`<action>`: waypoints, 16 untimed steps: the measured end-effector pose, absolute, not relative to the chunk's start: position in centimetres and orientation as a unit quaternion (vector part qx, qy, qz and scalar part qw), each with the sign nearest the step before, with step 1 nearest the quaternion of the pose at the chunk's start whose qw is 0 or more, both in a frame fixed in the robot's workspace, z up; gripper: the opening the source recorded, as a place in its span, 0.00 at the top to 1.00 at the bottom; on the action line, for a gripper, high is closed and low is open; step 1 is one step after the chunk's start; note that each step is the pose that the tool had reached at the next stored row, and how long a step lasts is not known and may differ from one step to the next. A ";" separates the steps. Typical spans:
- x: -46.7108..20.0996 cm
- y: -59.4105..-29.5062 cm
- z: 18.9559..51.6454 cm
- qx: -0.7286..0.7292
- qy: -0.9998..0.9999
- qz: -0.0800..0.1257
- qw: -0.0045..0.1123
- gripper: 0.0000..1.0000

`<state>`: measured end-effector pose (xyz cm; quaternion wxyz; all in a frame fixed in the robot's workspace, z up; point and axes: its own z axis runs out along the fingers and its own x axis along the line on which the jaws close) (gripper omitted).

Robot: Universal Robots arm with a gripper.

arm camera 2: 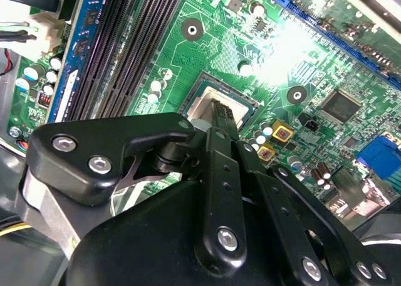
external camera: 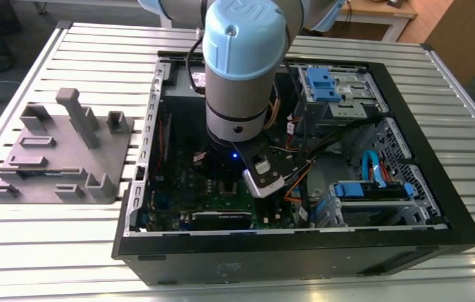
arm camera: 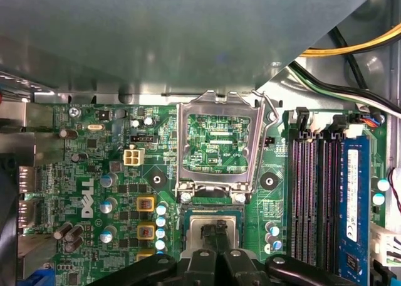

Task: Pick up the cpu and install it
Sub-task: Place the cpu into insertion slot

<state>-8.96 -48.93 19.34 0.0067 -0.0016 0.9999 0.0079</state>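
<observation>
The cpu (arm camera: 195,226) is a small silvery square with a pale rim, lying flat in the motherboard socket; the second wrist view shows the cpu (arm camera 2: 202,108) too. My gripper (arm camera: 213,231) reaches down into the computer case with its black fingers drawn together, the tips at the middle of the chip's top. In the second wrist view the gripper (arm camera 2: 224,112) covers part of the socket. The metal socket frame (arm camera: 182,145) stands flipped open beside the socket. The arm (external camera: 237,75) hangs over the motherboard in the exterior view.
The open black computer case (external camera: 304,251) lies on a slatted metal table (external camera: 19,251). A grey plastic fixture (external camera: 53,157) sits at the exterior view's left. Black memory slots (arm camera: 310,192), a blue memory module (arm camera: 353,185) and cable bundles (arm camera: 351,66) crowd the socket's surroundings.
</observation>
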 end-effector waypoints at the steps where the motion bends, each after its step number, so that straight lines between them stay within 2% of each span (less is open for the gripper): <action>1: -9.0 -48.9 19.3 -0.002 1.000 0.008 0.007 0.89; 16: -9.0 -48.9 20.3 -0.002 1.000 0.008 0.007 0.89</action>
